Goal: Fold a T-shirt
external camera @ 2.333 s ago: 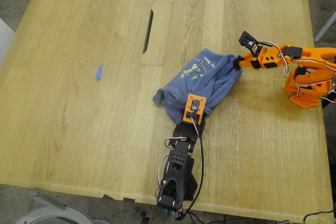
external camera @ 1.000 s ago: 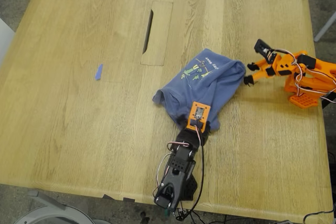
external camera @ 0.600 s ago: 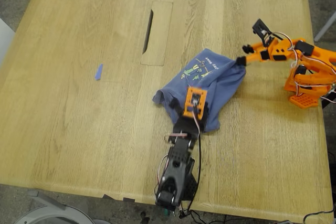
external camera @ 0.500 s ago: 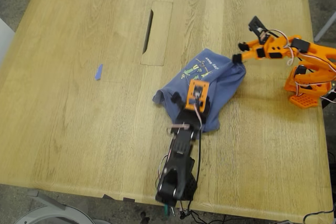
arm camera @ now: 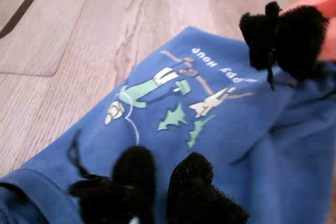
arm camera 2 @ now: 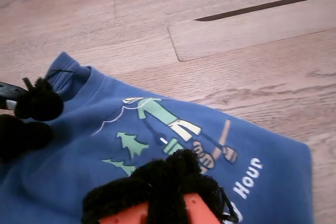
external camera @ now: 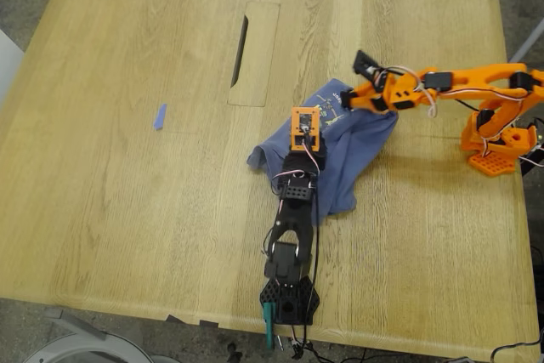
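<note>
Both tools advanced over crumpled T-shirt [external camera: 340,155]

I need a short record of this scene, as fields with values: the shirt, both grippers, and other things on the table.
T-shirt: blue, crumpled, not folded, print facing up
My first gripper: over the shirt below the print, pads close together, grip unclear
My second gripper: over the shirt's edge near the text, looks open
Table: wood, with a slot
Other: small blue scrap, apart from the shirt

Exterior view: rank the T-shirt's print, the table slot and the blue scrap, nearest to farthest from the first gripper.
1. T-shirt's print, beside my first gripper.
2. Table slot, up-left in the exterior view.
3. Blue scrap, farthest, exterior view's left.
</note>
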Motion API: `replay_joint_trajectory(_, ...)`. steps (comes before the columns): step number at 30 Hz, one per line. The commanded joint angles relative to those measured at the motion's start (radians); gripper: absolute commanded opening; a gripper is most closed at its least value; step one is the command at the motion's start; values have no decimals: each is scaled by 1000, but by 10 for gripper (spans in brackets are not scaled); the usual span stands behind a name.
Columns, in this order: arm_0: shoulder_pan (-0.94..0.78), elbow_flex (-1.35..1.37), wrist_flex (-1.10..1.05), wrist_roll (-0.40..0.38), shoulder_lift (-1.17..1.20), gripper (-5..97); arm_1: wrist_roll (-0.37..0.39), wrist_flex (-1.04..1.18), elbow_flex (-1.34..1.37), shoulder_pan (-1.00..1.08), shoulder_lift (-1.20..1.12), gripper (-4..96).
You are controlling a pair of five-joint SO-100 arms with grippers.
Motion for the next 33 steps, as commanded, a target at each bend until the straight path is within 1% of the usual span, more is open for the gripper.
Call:
replay_joint_trajectory(1,-31,-121,-69,-9,-11,2,2,-71,-69,-12,-64,1)
replay_joint_trajectory(4,-41,-121,-94,-12,-46,0,9,-172,-11,-15,-121,1)
replay_joint_trajectory(10,-46,-153,-126,-37,-135,-1,26,-399,225,-23,-158,0)
replay_joint_trajectory(14,-20,-196,-130,-52,-204,-1,28,-449,336,-25,-129,0)
replay_joint_trajectory(19,-34,-201,-179,-64,-293,-1,28,-465,482,-11,-31,0)
replay_joint_trajectory(25,-107,-173,-224,-67,-362,-1,31,-456,687,28,152,0)
replay_joint_trajectory(29,-193,-161,-227,-72,-373,-1,34,-387,818,67,331,0)
replay_joint_trajectory(33,-287,-166,-215,-77,-370,-1,35,-258,890,120,525,0)
